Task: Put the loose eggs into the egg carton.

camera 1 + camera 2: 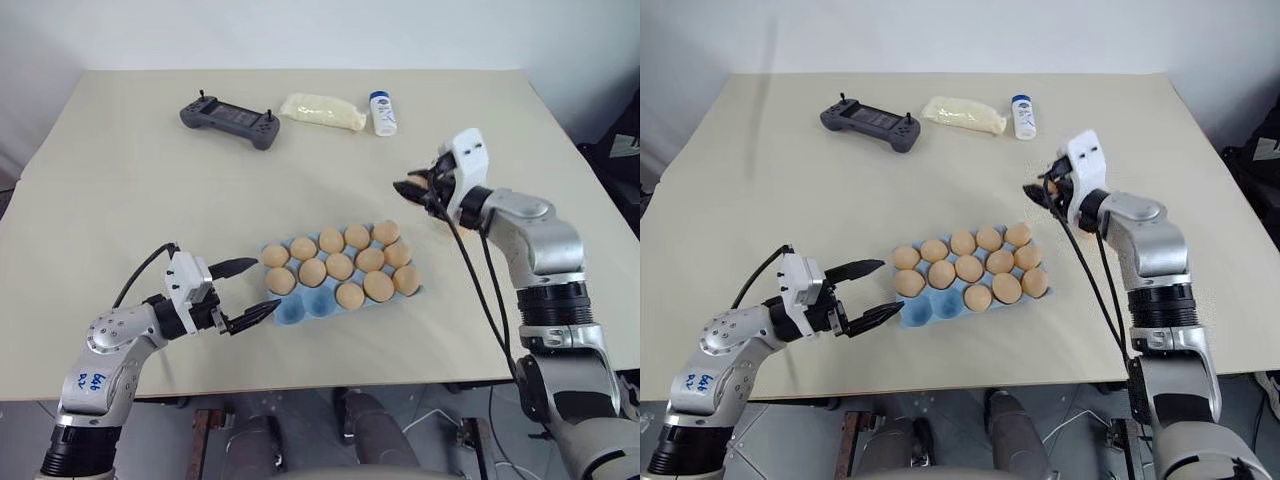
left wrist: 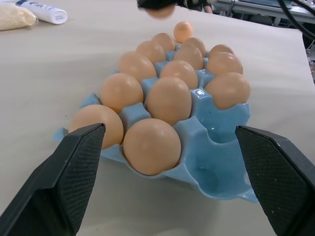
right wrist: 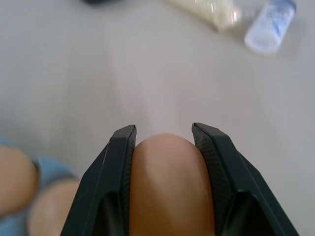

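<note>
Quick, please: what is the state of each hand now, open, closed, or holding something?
Left hand: open, holding nothing, beside the egg carton.
Right hand: closed on one egg, above the table.

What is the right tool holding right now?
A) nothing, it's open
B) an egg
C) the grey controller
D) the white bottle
B: in the right wrist view the right tool has its two black fingers closed on either side of a tan egg, held above the table.
</note>
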### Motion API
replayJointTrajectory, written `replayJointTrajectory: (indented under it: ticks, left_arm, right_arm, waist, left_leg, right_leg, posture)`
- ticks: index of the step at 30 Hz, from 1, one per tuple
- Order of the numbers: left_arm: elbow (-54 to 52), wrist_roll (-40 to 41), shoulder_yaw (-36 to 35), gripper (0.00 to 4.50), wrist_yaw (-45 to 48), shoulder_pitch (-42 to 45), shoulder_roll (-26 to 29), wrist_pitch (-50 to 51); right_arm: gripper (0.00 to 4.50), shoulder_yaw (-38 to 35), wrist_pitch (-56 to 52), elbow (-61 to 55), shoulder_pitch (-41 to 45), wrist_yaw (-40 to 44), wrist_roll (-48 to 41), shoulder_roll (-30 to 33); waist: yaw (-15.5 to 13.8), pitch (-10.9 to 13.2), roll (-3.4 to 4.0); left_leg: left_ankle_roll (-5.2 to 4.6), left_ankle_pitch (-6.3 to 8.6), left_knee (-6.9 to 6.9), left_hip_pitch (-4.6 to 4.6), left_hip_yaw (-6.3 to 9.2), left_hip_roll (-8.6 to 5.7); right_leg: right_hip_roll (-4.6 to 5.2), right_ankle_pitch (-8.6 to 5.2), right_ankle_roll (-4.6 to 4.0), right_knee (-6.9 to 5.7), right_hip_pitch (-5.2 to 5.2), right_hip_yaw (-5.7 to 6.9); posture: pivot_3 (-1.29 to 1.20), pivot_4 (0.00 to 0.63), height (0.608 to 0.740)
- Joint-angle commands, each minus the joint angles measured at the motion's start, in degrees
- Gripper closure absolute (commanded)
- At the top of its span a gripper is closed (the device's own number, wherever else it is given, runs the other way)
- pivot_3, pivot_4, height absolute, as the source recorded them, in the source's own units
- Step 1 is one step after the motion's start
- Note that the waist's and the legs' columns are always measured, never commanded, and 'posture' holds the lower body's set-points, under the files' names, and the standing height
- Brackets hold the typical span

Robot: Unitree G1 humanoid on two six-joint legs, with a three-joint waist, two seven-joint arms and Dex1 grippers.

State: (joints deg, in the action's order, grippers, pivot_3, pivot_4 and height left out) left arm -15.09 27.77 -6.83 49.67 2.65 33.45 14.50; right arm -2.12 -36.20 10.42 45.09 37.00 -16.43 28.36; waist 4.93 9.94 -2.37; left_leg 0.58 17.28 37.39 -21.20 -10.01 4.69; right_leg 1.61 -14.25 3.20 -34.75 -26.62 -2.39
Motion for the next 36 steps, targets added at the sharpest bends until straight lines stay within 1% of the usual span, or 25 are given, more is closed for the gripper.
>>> replayJointTrajectory:
  ticks: [1,5,9,11,14,19,25,30,32,33,36]
  left_arm:
    - [-0.39,0.87,-0.58,0.00,1.49,0.58,0.36,-0.93]
    - [1.34,0.75,-0.87,0.00,3.87,0.86,1.34,-1.44]
    - [4.15,0.41,-1.01,0.00,5.66,2.15,1.93,-2.16]
    - [5.23,0.19,-0.93,0.00,6.19,2.59,1.92,-2.60]
    - [6.88,-0.15,-0.63,0.00,6.93,3.11,1.88,-3.14]
    - [8.32,-0.42,-0.83,0.00,7.58,2.91,1.95,-3.86]
    - [7.36,-0.46,-1.14,0.00,7.14,2.29,1.80,-3.81]
    - [6.27,-0.25,-1.46,0.00,6.56,1.65,1.81,-3.71]
    - [5.97,-0.20,-1.48,0.00,6.29,1.44,1.79,-3.75]
    - [5.83,-0.20,-1.45,0.00,6.14,1.35,1.77,-3.79]
    - [5.58,-0.18,-1.32,0.00,5.85,1.28,1.72,-3.89]
  right_arm:
    - [3.06,-2.08,-7.25,-11.51,0.56,1.63,-6.64,0.07]
    - [3.07,1.41,-16.50,-25.42,-3.89,3.52,-12.90,0.70]
    - [3.07,4.89,-20.53,-32.54,-8.11,3.73,-16.06,0.26]
    - [3.07,6.03,-20.97,-33.27,-9.10,3.50,-16.39,0.18]
    - [3.07,9.67,-20.70,-33.91,-10.17,3.45,-16.61,-1.42]
    - [3.07,15.00,-19.50,-33.94,-11.01,3.46,-15.37,-3.59]
    - [3.07,19.08,-19.20,-33.09,-10.61,3.59,-15.27,-6.64]
    - [3.07,20.15,-19.56,-32.16,-10.46,4.00,-15.18,-6.95]
    - [2.37,20.57,-19.94,-31.73,-10.42,4.19,-15.12,-6.78]
    - [2.16,20.65,-19.96,-31.67,-10.45,4.25,-15.12,-6.72]
    - [1.10,20.65,-19.49,-31.48,-10.28,4.38,-14.95,-6.53]
  waist:
    - [-0.04,0.00,0.00]
    - [-0.12,0.00,0.00]
    - [-0.15,0.00,0.00]
    - [-0.08,0.00,0.00]
    - [-0.02,-0.01,-0.01]
    - [-0.06,-0.02,-0.03]
    - [-0.07,-0.02,-0.04]
    - [-0.13,-0.03,-0.05]
    - [-0.10,-0.03,-0.05]
    - [-0.10,-0.03,-0.05]
    - [-0.11,-0.03,-0.05]
  left_leg:
    - [0.01,0.00,-0.03,-0.01,0.01,0.01]
    - [0.19,0.09,-0.12,-0.01,0.09,0.16]
    - [0.26,0.11,-0.18,-0.04,0.11,0.23]
    - [0.26,0.11,-0.17,-0.03,0.11,0.23]
    - [0.23,0.10,-0.12,-0.02,0.12,0.19]
    - [0.22,0.09,-0.12,-0.02,0.12,0.20]
    - [0.23,0.10,-0.12,-0.04,0.11,0.20]
    - [0.23,0.10,-0.11,-0.04,0.11,0.20]
    - [0.23,0.10,-0.11,-0.04,0.11,0.20]
    - [0.23,0.10,-0.12,-0.03,0.11,0.20]
    - [0.23,0.10,-0.13,-0.04,0.11,0.20]
  right_leg:
    - [0.01,0.00,0.01,0.01,-0.01,0.02]
    - [0.02,0.08,0.16,0.03,-0.02,0.20]
    - [-0.02,-0.01,0.02,0.04,-0.04,0.40]
    - [-0.02,-0.04,-0.04,0.04,-0.03,0.41]
    - [0.01,-0.15,-0.24,0.04,-0.03,0.34]
    - [-0.01,-0.16,-0.24,0.00,-0.03,0.36]
    - [0.00,-0.16,-0.24,0.02,-0.04,0.39]
    - [0.01,-0.16,-0.25,0.02,-0.04,0.40]
    - [0.02,-0.17,-0.26,0.02,-0.04,0.39]
    - [0.01,-0.17,-0.26,0.02,-0.04,0.39]
    - [0.00,-0.17,-0.26,0.01,-0.04,0.41]
  posture:
    - [0.00,0.150,0.740]
    - [0.00,0.150,0.740]
    - [0.00,0.150,0.740]
    - [0.00,0.150,0.740]
    - [0.00,0.150,0.740]
    - [0.00,0.150,0.740]
    - [0.00,0.150,0.740]
    - [0.00,0.150,0.740]
    - [0.00,0.150,0.740]
    - [0.00,0.150,0.740]
    - [0.00,0.150,0.740]
